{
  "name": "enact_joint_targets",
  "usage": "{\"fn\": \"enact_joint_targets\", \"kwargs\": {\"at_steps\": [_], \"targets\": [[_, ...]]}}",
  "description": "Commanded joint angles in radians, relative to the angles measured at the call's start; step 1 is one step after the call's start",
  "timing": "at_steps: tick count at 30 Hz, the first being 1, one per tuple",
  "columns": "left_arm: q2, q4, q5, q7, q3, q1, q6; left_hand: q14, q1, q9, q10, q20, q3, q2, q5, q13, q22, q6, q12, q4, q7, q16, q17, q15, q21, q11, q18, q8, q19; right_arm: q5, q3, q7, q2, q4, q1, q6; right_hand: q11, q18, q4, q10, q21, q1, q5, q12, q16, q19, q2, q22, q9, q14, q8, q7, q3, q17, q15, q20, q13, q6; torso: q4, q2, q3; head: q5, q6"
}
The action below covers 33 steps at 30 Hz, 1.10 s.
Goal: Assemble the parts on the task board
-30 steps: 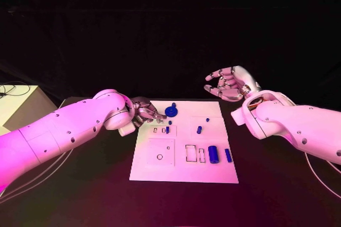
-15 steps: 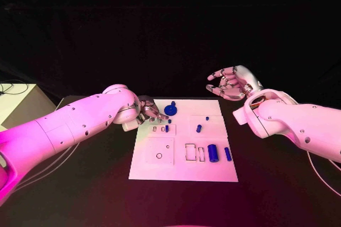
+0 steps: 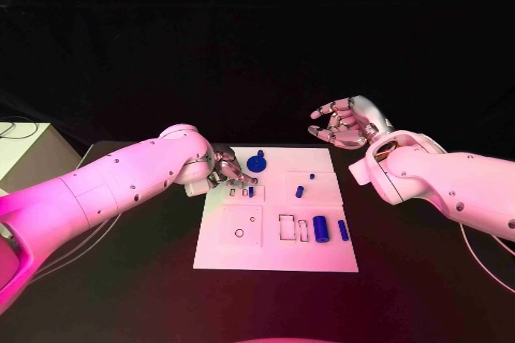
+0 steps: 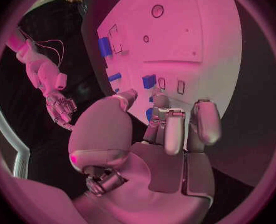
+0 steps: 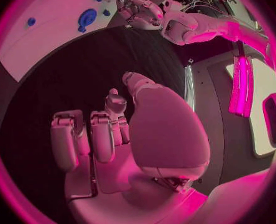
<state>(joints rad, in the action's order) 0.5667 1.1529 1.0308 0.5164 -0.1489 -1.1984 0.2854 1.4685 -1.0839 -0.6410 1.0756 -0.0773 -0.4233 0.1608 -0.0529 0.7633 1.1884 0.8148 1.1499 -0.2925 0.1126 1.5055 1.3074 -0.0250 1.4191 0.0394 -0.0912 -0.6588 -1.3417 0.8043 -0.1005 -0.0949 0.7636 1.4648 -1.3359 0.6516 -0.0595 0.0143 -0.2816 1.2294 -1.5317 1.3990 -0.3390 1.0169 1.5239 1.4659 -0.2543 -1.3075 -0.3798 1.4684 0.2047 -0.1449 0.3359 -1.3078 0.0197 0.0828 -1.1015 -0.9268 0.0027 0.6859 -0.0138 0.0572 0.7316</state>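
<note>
Black table (image 3: pixel 129 283) is carrying the white task board (image 3: pixel 277 250) at its middle, and I am placing everything against that board. Left of it, my left arm (image 3: pixel 97 198) is reaching in, and my left hand (image 3: pixel 225 170) is sitting over the board's far-left corner, fingers curled down toward the small slots there. A small blue part (image 3: pixel 251 191) is standing in a slot just beside those fingertips; I cannot tell whether the hand is pinching it or merely touching it. Just past the hand, at the board's far edge, a round blue gear-like part (image 3: pixel 257 164) is resting on the white surface. Toward the board's right half, two small blue pegs (image 3: pixel 301 190) are standing upright, and nearer me a thick blue cylinder (image 3: pixel 320 230) and a slimmer blue bar (image 3: pixel 342 230) are lying side by side, apart. Right of the board, beyond its far-right corner, my right hand (image 3: pixel 345 125) is hovering well above the table, fingers curled in, holding nothing.
</note>
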Motion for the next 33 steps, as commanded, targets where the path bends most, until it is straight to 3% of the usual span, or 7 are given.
{"fn": "enact_joint_targets", "kwargs": {"at_steps": [1,3,5,8,11,18,33], "targets": [[-0.009,-0.004,0.004,0.002,0.001,-0.003,0.034,0.052,0.01,-0.001,-0.008,-0.003,0.005,0.002,-0.001,-0.001,0.0,-0.008,-0.004,0.002,-0.002,-0.003,0.144,0.002,-0.007,0.0,0.011,0.0,0.006,0.013,0.0,-0.002,0.0,-0.002,-0.001,-0.005,0.0,0.0,-0.003,-0.018,0.02,-0.007,-0.004,-0.02,-0.01,0.081,-0.003,-0.23,0.001,0.073,0.001,-0.002,0.006,-0.141,-0.004,0.004,0.013,0.008,0.0021,0.002,-0.0023,-0.001,0.002],[-0.014,-0.007,0.004,0.002,0.002,-0.003,0.034,0.052,0.01,-0.002,-0.007,-0.003,0.006,0.001,-0.001,0.001,0.001,-0.008,-0.004,0.002,-0.002,-0.002,0.146,0.002,-0.006,0.0,0.011,0.0,0.005,0.006,0.0,-0.011,0.0,-0.004,-0.001,0.007,0.0,0.021,-0.001,-0.085,0.113,-0.014,-0.006,-0.131,-0.048,0.045,-0.006,-0.178,-0.002,0.053,0.008,-0.002,0.017,-0.071,-0.003,0.004,0.106,0.015,0.0025,0.003,-0.0026,-0.001,0.003],[-0.018,-0.01,0.004,0.002,0.003,-0.003,0.034,0.052,0.01,-0.002,-0.007,-0.003,0.006,0.001,-0.001,0.001,0.002,-0.008,-0.003,0.002,-0.002,-0.002,0.147,0.002,-0.006,0.0,0.012,0.0,0.005,-0.009,0.0,-0.024,-0.001,-0.007,-0.001,0.019,-0.001,0.065,-0.002,-0.166,0.329,-0.017,-0.006,-0.289,-0.144,-0.04,-0.009,-0.056,-0.005,0.004,0.015,-0.003,0.033,0.075,-0.003,0.005,0.241,0.027,0.003,0.003,-0.0028,-0.002,0.003],[-0.022,-0.015,0.004,0.002,0.004,-0.004,0.035,0.053,0.01,-0.002,-0.007,-0.003,0.006,0.001,-0.001,0.001,0.002,-0.008,-0.004,0.002,-0.002,-0.002,0.147,0.002,-0.006,0.0,0.012,0.0,0.005,-0.027,0.0,-0.039,-0.003,-0.01,-0.002,0.032,-0.001,0.102,0.0,-0.167,0.558,-0.02,-0.006,-0.355,-0.269,-0.117,-0.018,0.08,-0.01,-0.056,0.025,-0.006,0.047,0.234,-0.006,0.006,0.311,0.04,0.0038,0.003,-0.0033,-0.004,0.003],[-0.028,-0.02,0.003,0.002,0.005,-0.004,0.037,0.053,0.009,-0.003,-0.008,-0.003,0.006,0.001,-0.002,0.0,0.003,-0.008,-0.004,0.002,-0.002,-0.002,0.147,0.003,-0.006,0.0,0.012,0.0,0.004,-0.058,0.0,-0.062,-0.004,-0.013,-0.003,0.053,-0.014,0.166,0.001,-0.171,1.013,-0.022,-0.007,-0.464,-0.527,-0.272,-0.02,0.362,-0.016,-0.199,0.038,-0.014,0.069,0.529,-0.016,0.018,0.425,0.05,0.0058,0.004,-0.0035,-0.006,0.004],[-0.037,-0.028,0.003,0.003,0.006,-0.004,0.044,0.052,0.005,-0.005,-0.011,-0.004,0.006,0.0,-0.002,-0.002,0.002,-0.009,-0.006,0.004,-0.002,-0.002,0.147,0.003,-0.006,0.0,0.012,0.0,0.005,-0.152,0.0,-0.107,-0.006,-0.022,-0.005,0.094,-0.049,0.166,0.018,-0.172,1.271,-0.026,-0.01,-0.69,-0.825,-0.31,-0.024,0.599,-0.013,-0.318,0.057,-0.046,0.088,0.704,-0.054,0.055,0.692,0.073,0.0072,0.005,-0.0041,-0.011,0.003],[-0.053,-0.042,0.004,0.004,0.009,-0.004,0.055,0.053,-0.014,-0.015,-0.015,-0.005,0.003,-0.007,-0.002,-0.002,0.005,-0.012,-0.006,0.007,-0.002,0.0,0.15,0.003,-0.005,0.0,0.012,0.0,0.004,-0.244,0.0,-0.16,-0.012,-0.031,-0.007,0.098,-0.081,0.168,0.042,-0.152,1.468,-0.029,-0.014,-0.805,-1.162,-0.341,-0.015,0.872,0.001,-0.359,0.066,-0.067,0.095,0.817,-0.099,0.101,0.898,0.088,0.0136,0.008,-0.0069,-0.018,0.006]]}}
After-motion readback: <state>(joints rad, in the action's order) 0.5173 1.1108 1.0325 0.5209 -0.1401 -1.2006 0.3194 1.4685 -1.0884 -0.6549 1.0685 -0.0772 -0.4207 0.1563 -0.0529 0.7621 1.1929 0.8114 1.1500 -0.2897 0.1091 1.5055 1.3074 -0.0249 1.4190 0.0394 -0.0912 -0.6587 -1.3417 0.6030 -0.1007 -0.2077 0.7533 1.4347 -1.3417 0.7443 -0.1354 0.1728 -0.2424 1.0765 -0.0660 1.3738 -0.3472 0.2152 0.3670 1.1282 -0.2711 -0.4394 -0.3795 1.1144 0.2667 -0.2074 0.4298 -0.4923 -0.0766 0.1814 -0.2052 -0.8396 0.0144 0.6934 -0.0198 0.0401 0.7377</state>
